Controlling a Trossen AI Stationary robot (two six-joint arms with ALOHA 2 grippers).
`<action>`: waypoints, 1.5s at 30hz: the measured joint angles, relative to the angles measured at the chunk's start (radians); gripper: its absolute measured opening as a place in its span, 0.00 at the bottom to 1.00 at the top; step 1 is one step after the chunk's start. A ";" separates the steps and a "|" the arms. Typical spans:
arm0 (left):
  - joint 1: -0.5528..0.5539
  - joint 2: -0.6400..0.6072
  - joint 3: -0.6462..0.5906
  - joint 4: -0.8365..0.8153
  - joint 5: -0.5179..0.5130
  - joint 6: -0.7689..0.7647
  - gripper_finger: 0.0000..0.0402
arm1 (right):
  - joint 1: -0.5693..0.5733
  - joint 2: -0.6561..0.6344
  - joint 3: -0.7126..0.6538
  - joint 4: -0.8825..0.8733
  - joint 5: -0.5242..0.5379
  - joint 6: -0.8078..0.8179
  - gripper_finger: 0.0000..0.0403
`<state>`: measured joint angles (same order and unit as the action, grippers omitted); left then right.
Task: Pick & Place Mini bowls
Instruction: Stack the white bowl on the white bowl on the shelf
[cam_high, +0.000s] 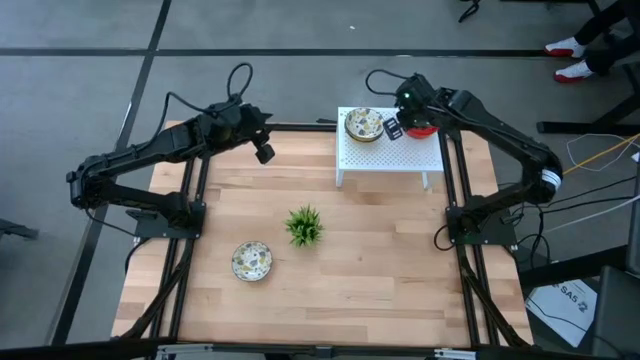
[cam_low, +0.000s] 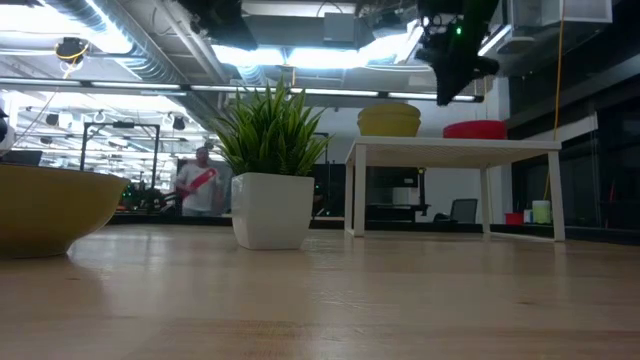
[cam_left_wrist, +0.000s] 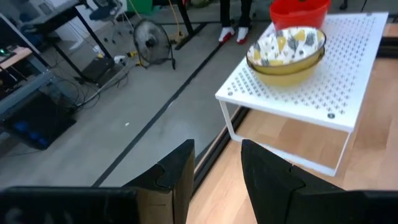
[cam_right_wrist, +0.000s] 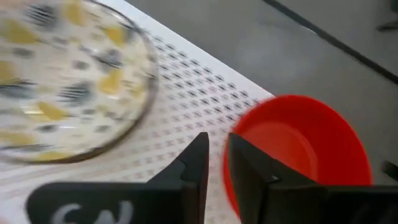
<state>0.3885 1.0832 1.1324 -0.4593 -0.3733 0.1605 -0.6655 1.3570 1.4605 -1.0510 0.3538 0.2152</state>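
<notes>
R pincer (cam_right_wrist: 214, 163) nearly closed, empty, above rack (cam_high: 390, 155) between patterned bowl (cam_high: 362, 125) & red bowl (cam_high: 422, 127), probably moving away from the red rim. L pincer (cam_left_wrist: 216, 171) slightly open, idle.

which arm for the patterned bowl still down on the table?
Left, probably. The speckled bowl lies on the left arm's side. The left gripper hangs free over the far table edge, jaws parted; the right gripper is above the white rack, by the red bowl.

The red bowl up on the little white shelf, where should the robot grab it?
Probably by the rim, coming down from above. The red bowl sits upright and open on the white shelf, so its thin edge can slip between the fingers. The right gripper hangs just over the rim nearest the patterned bowl, fingers slightly apart.
</notes>
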 joint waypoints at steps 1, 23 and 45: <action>0.000 0.000 0.000 0.008 0.000 0.000 0.32 | 0.003 -0.003 0.019 -0.007 -0.029 -0.009 0.15; 0.000 0.000 0.000 0.016 0.006 0.002 0.32 | 0.380 -0.324 -0.180 0.072 -0.115 -0.015 0.14; 0.000 0.000 0.000 -0.065 0.037 -0.039 0.32 | 0.397 -0.844 -0.962 0.706 -0.374 0.349 0.14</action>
<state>0.3882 1.0832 1.1324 -0.5241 -0.3363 0.1213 -0.2684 0.5129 0.4982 -0.3448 -0.0200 0.5644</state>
